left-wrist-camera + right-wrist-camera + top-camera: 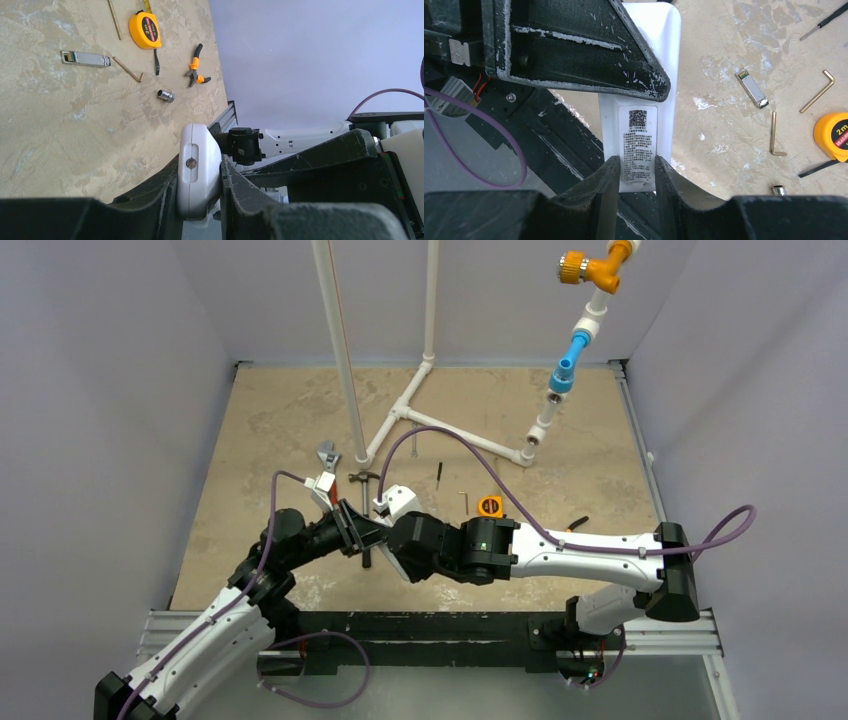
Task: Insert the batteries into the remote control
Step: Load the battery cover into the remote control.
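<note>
The left gripper (200, 167) is pinching the remote (199, 150) across its front and back, holding it in the air near the tape measure (144, 30), on that thing's left-arm side. The right gripper (637, 167) is hovering with jaws slightly spread over the labelled back cover (638, 145), pinching nothing I can make out. That cover is looking closed and no batteries are showing, so I am judging the loading as wholly ahead. Around the tape measure a mottled tan tabletop (560, 440) is carrying pliers (196, 67) and a white pipe frame (400, 415), with plain pale walls (100, 390) closing it in.
</note>
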### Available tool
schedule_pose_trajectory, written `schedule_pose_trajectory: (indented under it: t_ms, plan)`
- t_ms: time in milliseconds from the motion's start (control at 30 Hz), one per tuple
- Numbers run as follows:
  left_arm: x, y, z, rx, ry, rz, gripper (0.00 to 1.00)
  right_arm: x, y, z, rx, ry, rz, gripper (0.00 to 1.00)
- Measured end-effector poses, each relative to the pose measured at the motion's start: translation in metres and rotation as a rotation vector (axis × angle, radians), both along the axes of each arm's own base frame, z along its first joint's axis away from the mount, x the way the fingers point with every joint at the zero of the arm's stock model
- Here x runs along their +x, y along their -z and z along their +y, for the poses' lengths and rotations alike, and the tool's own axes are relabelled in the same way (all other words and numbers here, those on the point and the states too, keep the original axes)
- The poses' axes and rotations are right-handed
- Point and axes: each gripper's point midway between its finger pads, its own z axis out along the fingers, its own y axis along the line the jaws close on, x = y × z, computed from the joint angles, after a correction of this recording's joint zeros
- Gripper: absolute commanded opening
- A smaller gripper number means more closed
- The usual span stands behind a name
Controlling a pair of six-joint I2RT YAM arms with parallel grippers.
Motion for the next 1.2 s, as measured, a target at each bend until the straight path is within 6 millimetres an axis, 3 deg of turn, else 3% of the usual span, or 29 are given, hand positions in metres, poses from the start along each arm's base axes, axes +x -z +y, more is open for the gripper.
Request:
schedule_pose_trajectory:
  t_ms: [733,967,1200]
  plan:
    - [-0.001,-0.001,-0.003,-0.026,0.014,0.015,0.0,0.007,-0.013,0.006,0.028,0.01,-0.036,0.43]
    - [0.0,0.0,-0.004,-0.025,0.014,0.017,0.0,0.011,-0.017,0.007,0.037,0.027,-0.059,0.54]
    - [0.0,0.001,-0.004,-0.029,0.013,0.014,0.0,0.018,-0.056,0.014,0.226,0.076,-0.1,0.56]
